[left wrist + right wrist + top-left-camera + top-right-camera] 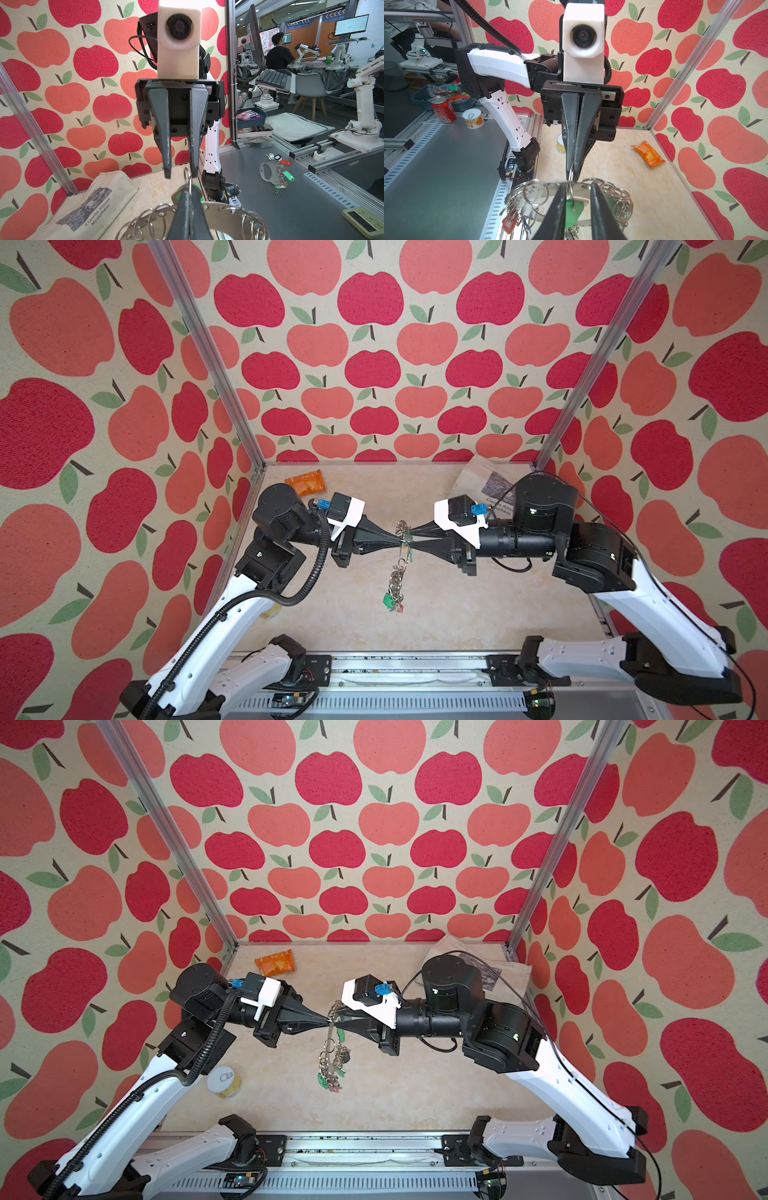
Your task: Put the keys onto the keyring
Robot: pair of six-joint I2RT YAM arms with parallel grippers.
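The left gripper (398, 537), at 9 o'clock of the raised keyring (401, 527), pinched its rim. The right gripper (412, 540), at 3 o'clock, stood parted around a green tag (574, 209). Keys (392, 602) dangled at 6 o'clock.

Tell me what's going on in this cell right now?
Left tool is shut on a small wire ring at the rim of the keyring, holding it above the table with tagged keys dangling. Right tool faces it, open, with a green-tagged key between its fingers.
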